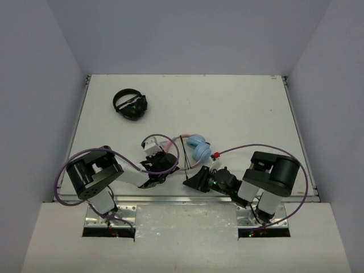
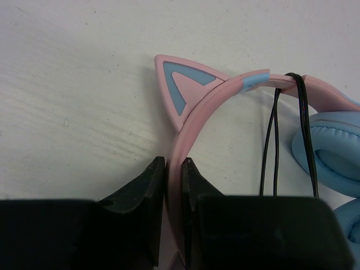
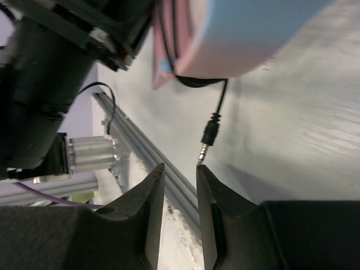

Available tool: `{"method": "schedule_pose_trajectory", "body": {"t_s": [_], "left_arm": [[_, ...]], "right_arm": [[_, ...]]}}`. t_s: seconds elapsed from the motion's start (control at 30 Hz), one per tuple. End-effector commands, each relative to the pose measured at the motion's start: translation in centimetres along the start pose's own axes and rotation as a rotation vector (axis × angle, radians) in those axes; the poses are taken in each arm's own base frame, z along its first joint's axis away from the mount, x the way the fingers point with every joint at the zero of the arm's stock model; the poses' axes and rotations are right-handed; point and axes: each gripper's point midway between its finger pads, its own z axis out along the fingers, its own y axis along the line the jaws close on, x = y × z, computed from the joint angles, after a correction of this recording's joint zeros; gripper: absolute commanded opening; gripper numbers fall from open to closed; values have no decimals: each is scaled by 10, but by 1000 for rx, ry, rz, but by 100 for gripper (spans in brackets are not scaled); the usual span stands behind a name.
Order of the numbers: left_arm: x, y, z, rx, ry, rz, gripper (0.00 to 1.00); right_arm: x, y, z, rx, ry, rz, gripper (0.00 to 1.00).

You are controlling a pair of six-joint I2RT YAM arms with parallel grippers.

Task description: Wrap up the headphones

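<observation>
The headphones [image 1: 198,149] lie at the table's middle front, light blue earcups to the right, pink headband [image 2: 194,112] with a cat ear [image 2: 181,90] running left. My left gripper [image 2: 173,160] is shut on the headband just below the ear; it also shows in the top view [image 1: 168,161]. The thin black cable [image 2: 274,140] hangs over the band beside a blue earcup [image 2: 332,143]. My right gripper [image 3: 180,167] is slightly open and empty, low near the table's front edge [image 1: 188,182]. The cable's plug [image 3: 209,134] hangs just above the table, its tip at my right fingertip. The headband [image 3: 253,31] looms above.
Smaller all-black headphones [image 1: 131,104] lie at the back left. The metal rail [image 3: 152,152] of the table's front edge runs just past my right gripper. The left arm's body [image 3: 45,84] is close on that side. White walls enclose the table.
</observation>
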Motion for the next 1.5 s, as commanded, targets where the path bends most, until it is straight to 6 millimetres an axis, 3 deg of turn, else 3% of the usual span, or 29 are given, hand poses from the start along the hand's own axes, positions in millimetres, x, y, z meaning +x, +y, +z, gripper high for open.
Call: {"method": "schedule_pose_trajectory", "body": {"t_s": [0.0, 0.1, 0.17, 0.2, 0.27, 0.43, 0.47, 0.53, 0.57, 0.6, 0.63, 0.67, 0.7, 0.73, 0.8, 0.83, 0.9, 0.93, 1.03, 1.17, 1.3, 1.47], "left_arm": [[-17, -23, 1, 63, -72, -99, 1], [-18, -23, 1, 69, -79, -81, 0], [-17, -20, 3, 60, -82, -58, 0], [-17, -20, 3, 58, -83, -48, 0], [-16, -18, 4, 53, -85, -34, 0], [-16, -23, 5, 55, -80, 9, 1], [-18, -25, 4, 57, -78, 33, 0], [-22, -30, 2, 61, -75, 58, 0], [-24, -31, 1, 64, -74, 84, 0], [-25, -31, 0, 62, -74, 97, 0], [-28, -31, -1, 59, -75, 118, 0], [-28, -32, -2, 62, -74, 130, 0], [-29, -33, -2, 66, -74, 139, 0], [-29, -34, -2, 72, -73, 160, 0], [-28, -38, -2, 89, -68, 173, 0], [-27, -39, -2, 104, -62, 205, 0], [-22, -40, -1, 112, -46, 229, 0], [-21, -40, 0, 114, -42, 240, 0], [-13, -37, 3, 105, -21, 271, 1], [-6, -31, 7, 82, -5, 297, 9], [-7, -22, 8, 54, -13, 297, 38], [-23, -13, 0, 28, -43, 258, 54]], "right_arm": [[-22, 49, -43, -244, -130, 7, 31], [-24, 49, -54, -250, -164, -2, 32], [-23, 52, -63, -269, -166, 6, 56], [-23, 52, -66, -272, -167, 9, 99], [-22, 57, -73, -300, -166, 14, 99], [-19, 33, -71, -206, -170, -20, 99], [-12, 7, -66, -98, -144, -45, 99], [-25, 24, -60, -108, -192, -89, 99], [-19, -11, -58, 56, -156, -132, 99], [-31, 13, -59, 2, -200, -157, 99], [-35, 0, -62, 62, -222, -176, 99], [-40, 1, -65, 63, -243, -194, 99], [-49, 17, -70, 16, -281, -190, 99], [-49, 4, -72, 80, -274, -212, 99], [-59, 14, -79, 70, -317, -234, 99], [-56, 1, -80, 118, -300, -258, 99], [-68, 24, -87, 91, -329, -282, 99], [-68, 20, -89, 121, -320, -299, 99], [-72, 31, -94, 116, -317, -338, 99], [-74, 43, -97, 92, -315, -375, 99], [-73, 42, -98, 94, -310, -385, 99], [-76, 45, -102, 77, -325, -386, 99]]}}
